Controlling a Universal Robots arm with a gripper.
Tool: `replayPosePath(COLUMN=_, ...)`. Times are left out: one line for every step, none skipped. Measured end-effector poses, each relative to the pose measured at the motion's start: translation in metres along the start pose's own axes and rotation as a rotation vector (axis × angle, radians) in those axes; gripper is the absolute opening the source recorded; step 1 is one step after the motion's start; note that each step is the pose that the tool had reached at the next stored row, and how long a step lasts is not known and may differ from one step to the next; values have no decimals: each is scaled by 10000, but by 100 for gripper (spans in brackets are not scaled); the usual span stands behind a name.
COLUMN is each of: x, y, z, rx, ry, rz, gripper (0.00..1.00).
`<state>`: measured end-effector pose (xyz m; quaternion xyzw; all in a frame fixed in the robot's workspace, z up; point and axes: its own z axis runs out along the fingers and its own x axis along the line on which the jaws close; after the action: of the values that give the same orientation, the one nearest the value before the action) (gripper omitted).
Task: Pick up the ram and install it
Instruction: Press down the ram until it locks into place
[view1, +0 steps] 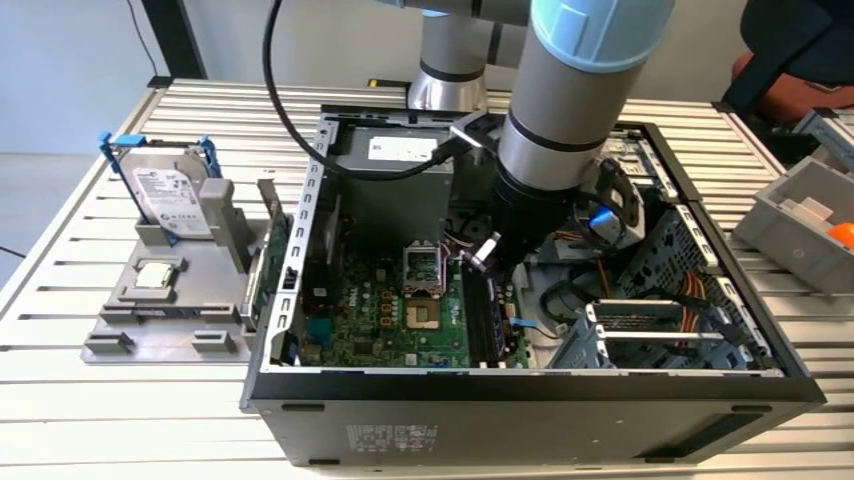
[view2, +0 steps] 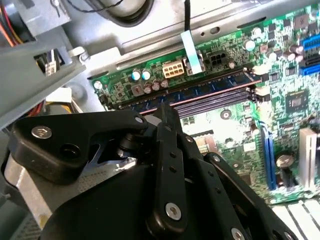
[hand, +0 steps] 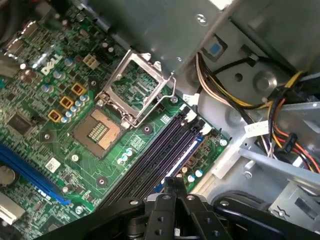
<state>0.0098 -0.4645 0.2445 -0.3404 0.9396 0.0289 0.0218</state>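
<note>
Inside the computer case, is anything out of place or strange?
Yes: the CPU socket is empty and its metal retention frame stands flipped up. The ram appears to sit level in its slot, with the gripper close by.

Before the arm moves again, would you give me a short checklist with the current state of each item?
1. The ram lies along the outermost memory slot, not tilted across it: ok.
2. Ram pressed fully home, end latches closed: cannot tell.
3. Gripper sits over the slots with its fingers together: ok.
4. Gripper touching the ram's top edge: cannot tell.
5. Neighbouring slots free of objects: ok.
6. Cable bundle runs beside the slots, not over them: ok.
</note>
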Motion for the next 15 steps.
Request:
replayPosePath(x=-2, y=-1, z=0, rx=-9, ry=5, rz=-140, gripper=0)
replayPosePath(x=-4, y=-3, z=1, rx=-16, ry=10, rz=-266, gripper=0)
replayPosePath(x=-6, y=-5, z=0, rx=-23, ry=16, rz=-390, gripper=0)
replayPosePath(x=-11, y=-9, z=1, rx=-40, ry=25, rz=-654, gripper=0)
replayPosePath(x=-13, y=-11, z=1, rx=-48, ry=30, rz=-784, gripper=0)
replayPosePath(x=-13, y=-11, z=2, rx=-58, ry=37, rz=-945, gripper=0)
replayPosePath(x=-14, y=-12, z=2, rx=-69, ry=44, rz=-1129, gripper=0)
replayPosePath(x=-14, y=-12, z=3, rx=-79, ry=51, rz=-1301, gripper=0)
replayPosePath(x=-14, y=-12, z=2, rx=-89, ry=58, rz=-1470, gripper=0)
replayPosePath(x=-15, y=-12, z=3, rx=-97, ry=64, rz=-1607, gripper=0)
replayPosePath(x=-15, y=-13, z=3, rx=-105, ry=68, rz=-1732, gripper=0)
replayPosePath(x=-16, y=-13, z=3, rx=-112, ry=73, rz=-1848, gripper=0)
replayPosePath(x=-16, y=-14, z=3, rx=-121, ry=78, rz=-1983, gripper=0)
replayPosePath(x=-17, y=-14, z=3, rx=-127, ry=83, rz=-2100, gripper=0)
replayPosePath(x=-18, y=-15, z=3, rx=-135, ry=88, rz=-2228, gripper=0)
